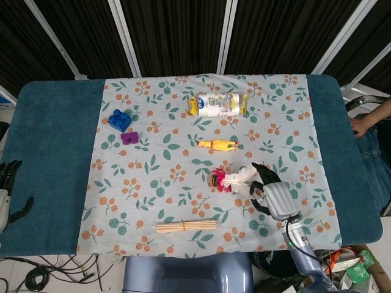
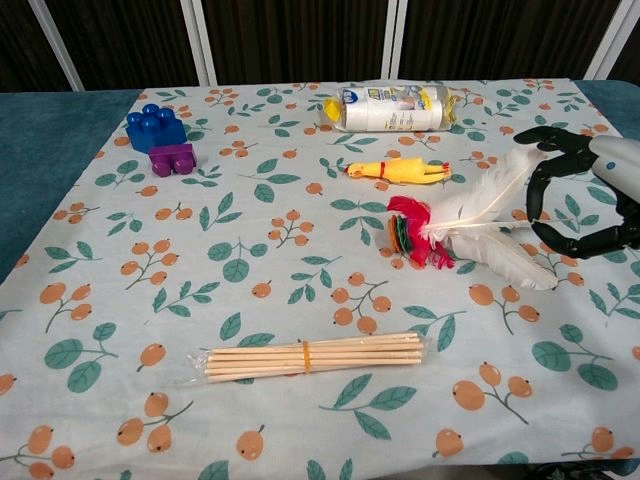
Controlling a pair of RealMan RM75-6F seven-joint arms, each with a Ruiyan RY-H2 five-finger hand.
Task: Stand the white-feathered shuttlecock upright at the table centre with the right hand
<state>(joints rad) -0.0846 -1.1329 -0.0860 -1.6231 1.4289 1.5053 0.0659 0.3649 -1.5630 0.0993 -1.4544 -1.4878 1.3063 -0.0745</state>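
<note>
The shuttlecock [image 1: 232, 181] lies on its side right of the table's middle, its red and pink base pointing left and its white feathers [image 2: 480, 215] fanning out to the right. My right hand [image 1: 275, 194] hovers at the feather ends, its black fingers [image 2: 545, 185] apart and curved toward the feathers, holding nothing. In the chest view the right hand [image 2: 590, 195] sits at the right edge, just beside the feather tips. My left hand [image 1: 7, 192] stays at the far left past the table's edge, its fingers apart and nothing in it.
A bundle of wooden sticks [image 1: 186, 226] lies near the front edge. A yellow rubber chicken [image 1: 218, 144] and a white packet [image 1: 218, 104] lie behind the shuttlecock. A blue block [image 1: 121, 119] and a purple block [image 1: 129, 138] sit at the back left. A person's arm [image 1: 369, 122] shows at right.
</note>
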